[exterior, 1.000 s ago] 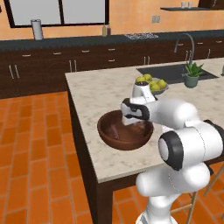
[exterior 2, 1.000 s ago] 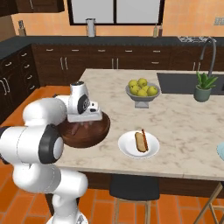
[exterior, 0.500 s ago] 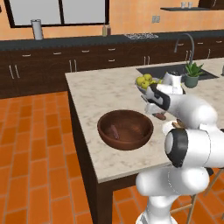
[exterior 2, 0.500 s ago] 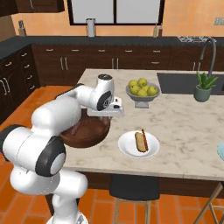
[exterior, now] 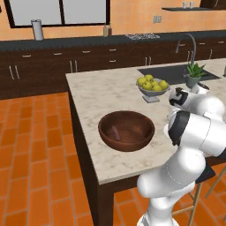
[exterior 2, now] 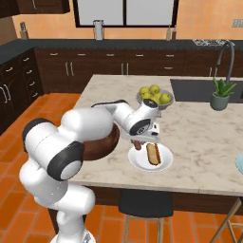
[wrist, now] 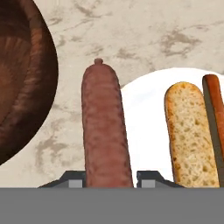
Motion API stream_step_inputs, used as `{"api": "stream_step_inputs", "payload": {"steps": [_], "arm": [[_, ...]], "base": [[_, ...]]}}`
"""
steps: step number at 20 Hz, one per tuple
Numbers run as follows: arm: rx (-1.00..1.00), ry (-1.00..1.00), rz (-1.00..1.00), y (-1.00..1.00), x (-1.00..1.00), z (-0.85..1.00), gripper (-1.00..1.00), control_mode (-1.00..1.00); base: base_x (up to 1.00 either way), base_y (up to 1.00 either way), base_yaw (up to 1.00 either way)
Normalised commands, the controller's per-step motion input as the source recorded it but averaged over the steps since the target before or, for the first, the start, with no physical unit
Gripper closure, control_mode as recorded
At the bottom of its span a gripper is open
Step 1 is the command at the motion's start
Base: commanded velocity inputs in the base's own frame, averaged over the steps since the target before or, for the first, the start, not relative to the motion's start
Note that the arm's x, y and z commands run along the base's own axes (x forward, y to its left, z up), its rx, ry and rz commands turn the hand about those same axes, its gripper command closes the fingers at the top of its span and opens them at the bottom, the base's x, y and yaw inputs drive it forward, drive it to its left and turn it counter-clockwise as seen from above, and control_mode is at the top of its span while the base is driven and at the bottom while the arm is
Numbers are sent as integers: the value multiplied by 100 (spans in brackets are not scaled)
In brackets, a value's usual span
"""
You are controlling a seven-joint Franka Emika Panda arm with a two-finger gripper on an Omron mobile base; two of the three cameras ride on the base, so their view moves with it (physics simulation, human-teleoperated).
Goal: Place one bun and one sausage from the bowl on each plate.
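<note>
My gripper (exterior 2: 138, 142) is shut on a reddish-brown sausage (wrist: 105, 135), which hangs over the counter at the left rim of the white plate (wrist: 146, 131). A bun (wrist: 191, 131) lies on that plate with its other half (wrist: 215, 105) along its far side. The dark wooden bowl (exterior: 126, 130) sits just left of the plate, and one more sausage (exterior: 115, 132) rests inside it. In the right base view my arm covers much of the bowl (exterior 2: 102, 146). The pale blue plate (exterior 2: 239, 163) peeks in at the right edge of the counter.
A grey footed bowl of yellow-green fruit (exterior 2: 154, 97) stands just behind the white plate (exterior 2: 163, 163). A sink (exterior 2: 199, 90) with a tap and a small potted plant (exterior 2: 221, 94) lie at the back right. The counter's front edge runs close below the plate.
The arm has swung from over the wooden bowl to the right, carrying the sausage to the left rim of the white plate.
</note>
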Motion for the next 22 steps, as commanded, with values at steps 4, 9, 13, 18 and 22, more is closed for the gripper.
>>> {"api": "stream_step_inputs", "payload": {"steps": [4, 9, 13, 18, 22], "arm": [[-3, -2, 0, -17, 0, -54, 100, -100], [-5, 0, 0, -1, -11, -24, 100, -100], [-9, -7, 0, 0, 0, -21, 100, -100], [-5, -2, 0, 0, -2, -19, 100, -100], [-1, 0, 0, 0, 0, -12, -100, -100]], "base": [[0, 0, 0], [0, 0, 0], [0, 0, 0], [0, 0, 0], [0, 0, 0]]}}
